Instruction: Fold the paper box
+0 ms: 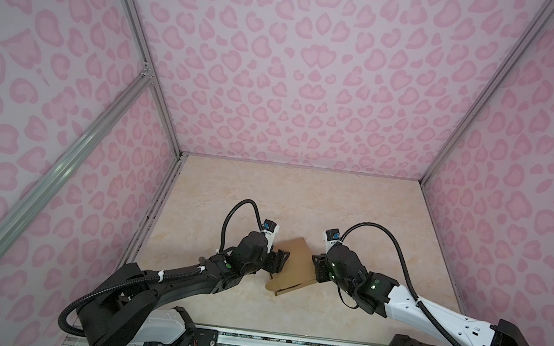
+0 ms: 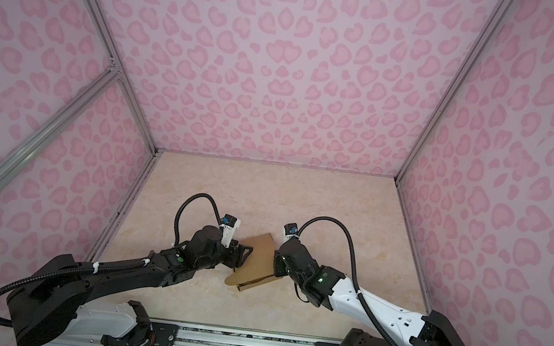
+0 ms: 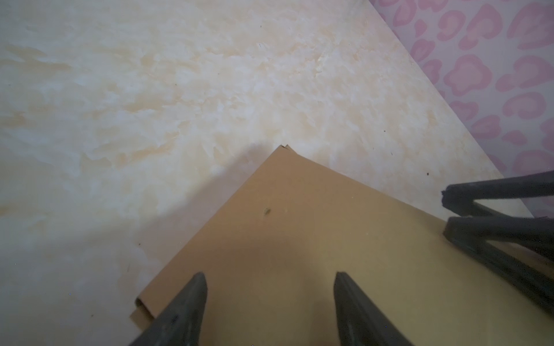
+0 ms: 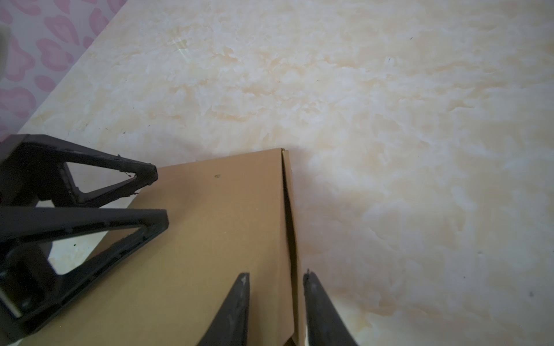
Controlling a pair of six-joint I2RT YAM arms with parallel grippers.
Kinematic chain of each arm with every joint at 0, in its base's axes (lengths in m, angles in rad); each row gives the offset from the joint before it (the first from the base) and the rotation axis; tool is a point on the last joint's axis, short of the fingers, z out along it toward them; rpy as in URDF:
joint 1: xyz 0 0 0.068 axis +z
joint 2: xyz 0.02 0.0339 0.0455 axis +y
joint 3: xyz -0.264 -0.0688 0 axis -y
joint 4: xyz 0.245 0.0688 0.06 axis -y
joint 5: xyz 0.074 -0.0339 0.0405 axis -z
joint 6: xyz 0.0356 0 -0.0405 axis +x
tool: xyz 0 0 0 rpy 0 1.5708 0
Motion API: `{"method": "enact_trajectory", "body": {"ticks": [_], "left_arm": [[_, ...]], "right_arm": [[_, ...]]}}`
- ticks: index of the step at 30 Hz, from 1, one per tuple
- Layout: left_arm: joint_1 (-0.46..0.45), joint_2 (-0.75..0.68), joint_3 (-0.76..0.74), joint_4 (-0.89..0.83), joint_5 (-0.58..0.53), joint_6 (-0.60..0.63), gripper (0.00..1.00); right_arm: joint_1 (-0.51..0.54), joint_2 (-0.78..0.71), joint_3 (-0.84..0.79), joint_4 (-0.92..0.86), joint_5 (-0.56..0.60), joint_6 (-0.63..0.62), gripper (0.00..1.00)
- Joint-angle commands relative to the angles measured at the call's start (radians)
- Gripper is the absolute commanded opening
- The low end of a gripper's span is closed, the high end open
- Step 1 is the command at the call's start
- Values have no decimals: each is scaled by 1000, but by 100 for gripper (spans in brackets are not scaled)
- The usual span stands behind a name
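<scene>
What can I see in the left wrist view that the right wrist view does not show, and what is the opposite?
Only the left wrist view shows the left pincer from behind, open over the broad face of the paper box, and a folded edge at its near corner.

Only the right wrist view shows the right pincer astride a turned-up side flap, with a dark gap beside the main panel.

Both show the brown box, the marbled table, the pink patterned wall and the opposite pincer at the box's edge.
</scene>
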Motion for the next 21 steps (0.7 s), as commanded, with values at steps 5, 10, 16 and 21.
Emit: {"method": "enact_trajectory", "body": {"ticks": [5, 10, 16, 21], "left_arm": [[-40, 36, -66, 124, -49, -37, 70], [-62, 63, -88, 146, -75, -40, 70], [-77, 104, -100, 174, -97, -36, 70], [-74, 25, -30, 94, -155, 22, 71]], "right_arm": [[45, 28, -60, 44, 38, 50, 33], [59, 57, -65, 27, 27, 62, 32], [71, 83, -115, 67, 29, 84, 32], [71, 94, -92, 52, 27, 74, 31]]}}
